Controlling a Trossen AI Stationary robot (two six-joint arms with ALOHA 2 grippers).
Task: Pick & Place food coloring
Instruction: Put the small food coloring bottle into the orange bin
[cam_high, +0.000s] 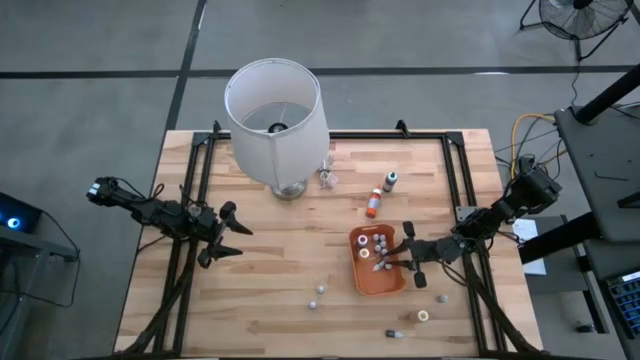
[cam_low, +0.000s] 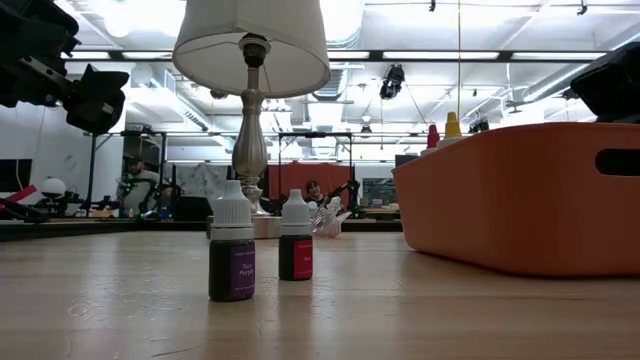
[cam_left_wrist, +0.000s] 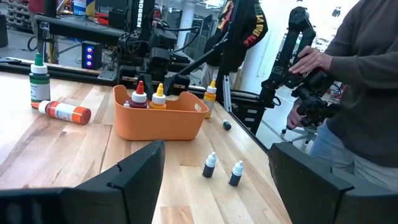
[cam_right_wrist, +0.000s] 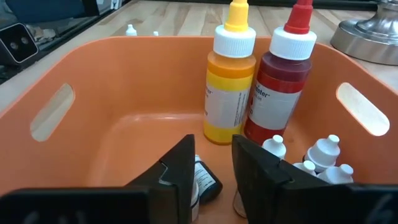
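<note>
The food coloring is scattered. A yellow bottle (cam_right_wrist: 229, 87) and a red bottle (cam_right_wrist: 280, 87) stand upright in the orange tray (cam_right_wrist: 124, 81), beside small white-capped ones (cam_right_wrist: 320, 155). A tiny dark bottle (cam_right_wrist: 207, 179) lies on the tray floor. My right gripper (cam_right_wrist: 213, 149) reaches into the tray (cam_high: 362, 285) from the table's right, slanting down, fingers narrowly apart over that tiny bottle. Two small bottles (cam_low: 232, 255) stand on the table to the left of the tray. My left gripper (cam_high: 235, 240) waits open at the table's left. My right gripper stands over the tiny dark bottle, which lies on its side on the tray floor. One finger (cam_right_wrist: 180, 168) hides the bottle's capped end, so I cannot tell whether it touches the bottle.
A white-shaded lamp (cam_high: 275, 120) stands at the far middle. A green-capped bottle (cam_high: 390, 181) and a lying orange one (cam_high: 372, 204) are beyond the tray. Small bottles (cam_high: 321, 291) dot the near part of the table. A person (cam_left_wrist: 354, 81) stands past the right edge.
</note>
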